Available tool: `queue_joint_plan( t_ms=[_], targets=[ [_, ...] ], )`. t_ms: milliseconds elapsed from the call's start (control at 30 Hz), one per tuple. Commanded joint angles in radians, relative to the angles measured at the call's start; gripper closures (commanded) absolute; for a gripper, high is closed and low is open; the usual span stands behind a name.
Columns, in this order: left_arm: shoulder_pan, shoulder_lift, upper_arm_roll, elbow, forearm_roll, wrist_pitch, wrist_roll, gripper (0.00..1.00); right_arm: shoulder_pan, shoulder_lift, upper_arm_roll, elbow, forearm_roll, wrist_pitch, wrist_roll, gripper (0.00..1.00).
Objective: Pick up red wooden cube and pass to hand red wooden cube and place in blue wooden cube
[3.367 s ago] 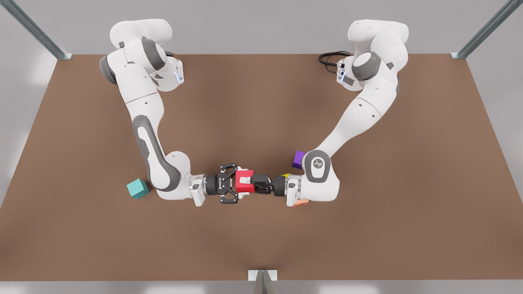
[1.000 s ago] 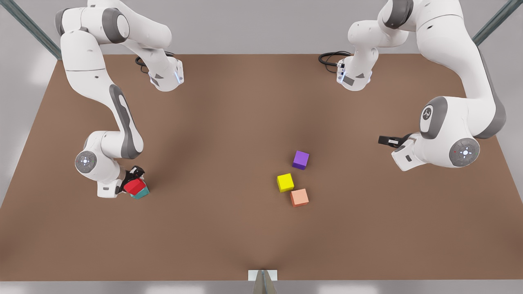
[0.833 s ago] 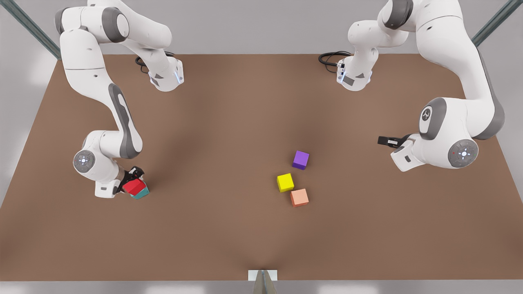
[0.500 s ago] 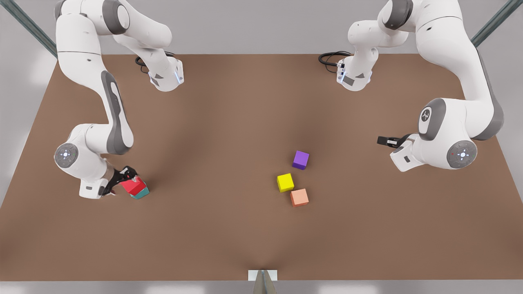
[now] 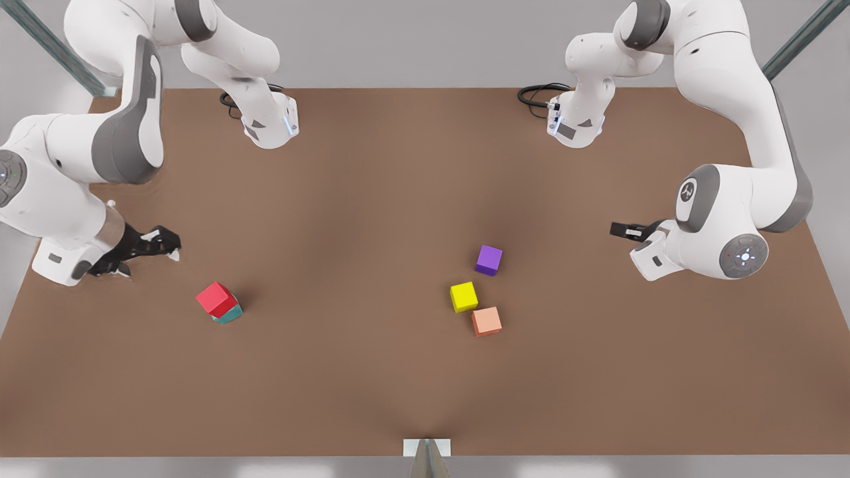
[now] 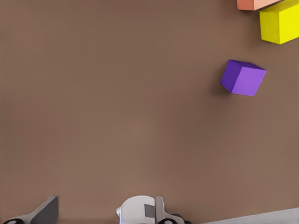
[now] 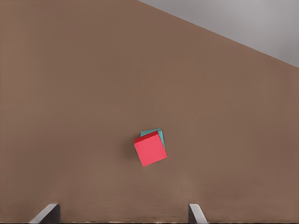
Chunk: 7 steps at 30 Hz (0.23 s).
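Right pincer point(image 5: 143, 247) spread, empty | red wooden cube point(image 5: 216, 299) hides most of blue wooden cube point(image 5: 230, 315)

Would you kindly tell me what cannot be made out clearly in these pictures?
- Blue wooden cube: in the front and right wrist views, mostly covered by the red wooden cube stacked on it.
- Salmon cube and yellow cube: left wrist view, cut off by the picture's edge.
- Left gripper, front view's right: largely behind its own wrist.
- Right gripper, open, front view's left: right wrist view crops it to fingertips.
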Motion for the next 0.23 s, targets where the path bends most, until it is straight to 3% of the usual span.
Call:
queue_joint_plan(
  t_ms=[0, 67, 200],
  targets=[
    [0.000, -0.001, 0.000, 0.000, 0.000, -0.004, -0.006, 0.00, -0.011, -0.070, -0.001, -0.048, -0.035, -0.215, 0.390, 0.00],
    [0.001, -0.001, 0.000, 0.000, 0.000, -0.015, -0.006, 0.00, -0.017, -0.171, -0.003, -0.146, -0.020, -0.199, 0.456, 0.00],
    [0.003, -0.006, -0.003, 0.003, -0.006, -0.021, -0.006, 0.00, -0.019, -0.187, -0.011, -0.166, 0.013, -0.177, 0.461, 0.00]
  ],
)
